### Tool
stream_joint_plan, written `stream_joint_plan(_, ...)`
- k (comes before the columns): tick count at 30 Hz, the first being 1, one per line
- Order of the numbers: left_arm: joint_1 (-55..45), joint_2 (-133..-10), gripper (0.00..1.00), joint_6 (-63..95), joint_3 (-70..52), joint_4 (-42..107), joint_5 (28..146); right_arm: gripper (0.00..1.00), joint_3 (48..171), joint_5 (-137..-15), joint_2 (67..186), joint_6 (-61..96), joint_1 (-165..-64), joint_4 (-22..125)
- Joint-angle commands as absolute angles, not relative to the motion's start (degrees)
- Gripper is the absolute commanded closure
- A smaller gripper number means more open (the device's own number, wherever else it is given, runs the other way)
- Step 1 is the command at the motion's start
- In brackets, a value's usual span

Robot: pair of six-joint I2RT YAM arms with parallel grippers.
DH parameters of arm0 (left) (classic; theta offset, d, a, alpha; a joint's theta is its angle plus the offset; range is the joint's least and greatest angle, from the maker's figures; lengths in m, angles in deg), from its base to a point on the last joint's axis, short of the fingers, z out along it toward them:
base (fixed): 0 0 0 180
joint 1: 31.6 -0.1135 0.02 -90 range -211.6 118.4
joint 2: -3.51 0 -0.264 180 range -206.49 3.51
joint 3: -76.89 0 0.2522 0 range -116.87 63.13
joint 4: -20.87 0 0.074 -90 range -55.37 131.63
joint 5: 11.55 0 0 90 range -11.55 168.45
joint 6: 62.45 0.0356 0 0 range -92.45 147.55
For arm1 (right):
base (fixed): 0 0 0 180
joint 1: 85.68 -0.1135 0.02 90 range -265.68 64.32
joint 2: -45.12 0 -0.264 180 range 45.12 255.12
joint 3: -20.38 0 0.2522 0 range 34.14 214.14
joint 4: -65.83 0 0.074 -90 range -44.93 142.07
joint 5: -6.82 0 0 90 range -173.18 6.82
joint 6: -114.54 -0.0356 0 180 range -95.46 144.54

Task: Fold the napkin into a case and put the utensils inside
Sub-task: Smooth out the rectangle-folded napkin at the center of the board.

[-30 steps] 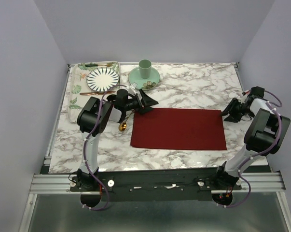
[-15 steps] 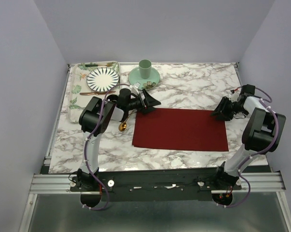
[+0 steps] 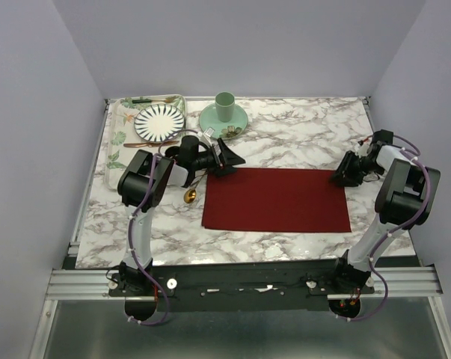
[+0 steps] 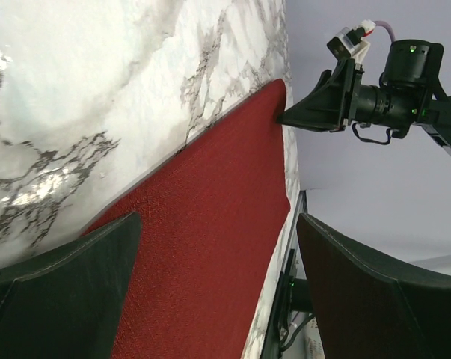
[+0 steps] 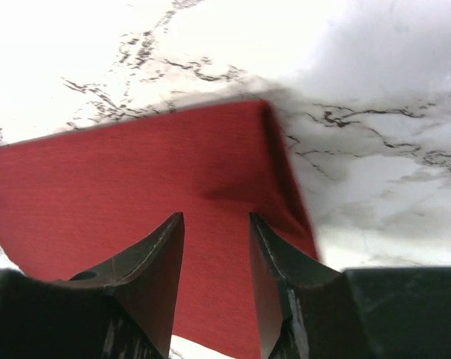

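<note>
We see soft, even overhead light in the top view, with faint glare along the front of the table. In the wrist views the marble blows out white. The right gripper looks dark and blurred up close, and a soft shadow crosses the napkin.

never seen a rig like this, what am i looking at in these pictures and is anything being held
Two robot arms are bolted at the near edge of a marble table. One picture looks down from above and behind them. The other two come from a camera on each wrist, so the dark prongs are that arm's own fingers. A dark red napkin lies mid-table. The left gripper is wide open at its far left corner, and the right gripper is partly open at its far right corner. Neither holds anything. A gold spoon lies left of it, and a striped plate and green cup stand farther back.
</note>
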State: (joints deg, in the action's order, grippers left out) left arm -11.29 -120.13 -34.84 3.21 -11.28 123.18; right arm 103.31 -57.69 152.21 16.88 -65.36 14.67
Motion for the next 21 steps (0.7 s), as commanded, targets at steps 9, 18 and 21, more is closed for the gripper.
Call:
stream_joint_plan(9, -14.6, -121.7, 0.01, -37.1, 7.1, -14.9, 128.5, 0.55, 104.9, -60.9, 153.0, 16.9, -65.2, 12.5)
stream_joint_plan(18, -9.7, -125.3, 0.01, -38.5, 3.5, -15.7, 125.6, 0.56, 106.7, -49.6, 149.9, 22.2, -65.8, 10.1)
stream_joint_plan(21, -8.2, -126.5, 0.01, -39.5, 2.0, -16.2, 124.9, 0.56, 106.2, -50.9, 149.5, 23.6, -67.2, 9.6)
